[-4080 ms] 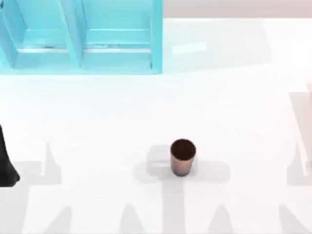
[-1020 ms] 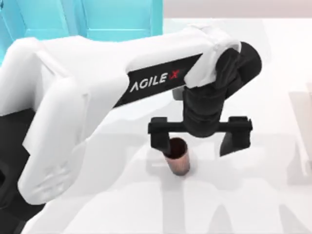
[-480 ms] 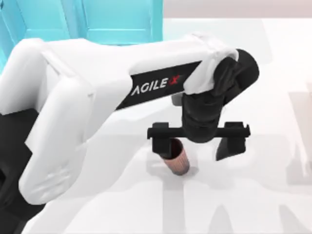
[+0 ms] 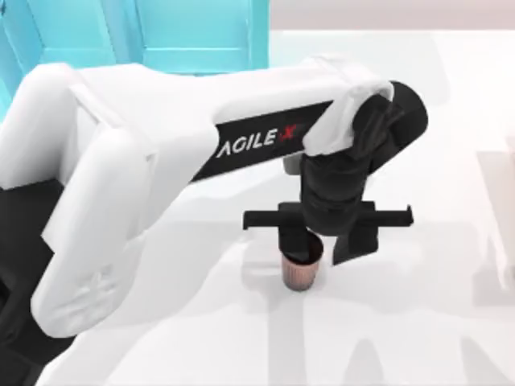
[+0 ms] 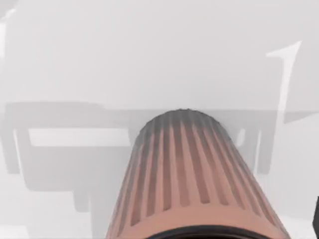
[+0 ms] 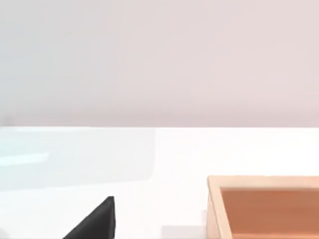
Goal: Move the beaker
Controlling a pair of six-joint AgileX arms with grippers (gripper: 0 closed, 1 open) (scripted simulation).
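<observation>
**Beaker between the left fingers, mid-surface**

Beaker [image 4: 302, 269]: small copper-brown ribbed cup with a dark interior, stood upright on the white surface [image 4: 418, 322], near the middle of the top view and toward its lower edge. In the left wrist view the beaker [image 5: 192, 174] appeared close up, its ribbed wall tapering toward the base.

Left gripper [image 4: 320, 248]: positioned directly over the beaker's rim, its black fingers [image 4: 352, 245] drawn in on either side of the cup; whether they pressed the wall could not be told. The white AgileX arm [image 4: 161, 153] reached in from the top view's left.

Teal cabinet [image 4: 193, 32]: at the far left of the surface, behind the arm.

Wooden box [image 6: 264, 206]: open, light-walled, seen in the right wrist view.
</observation>
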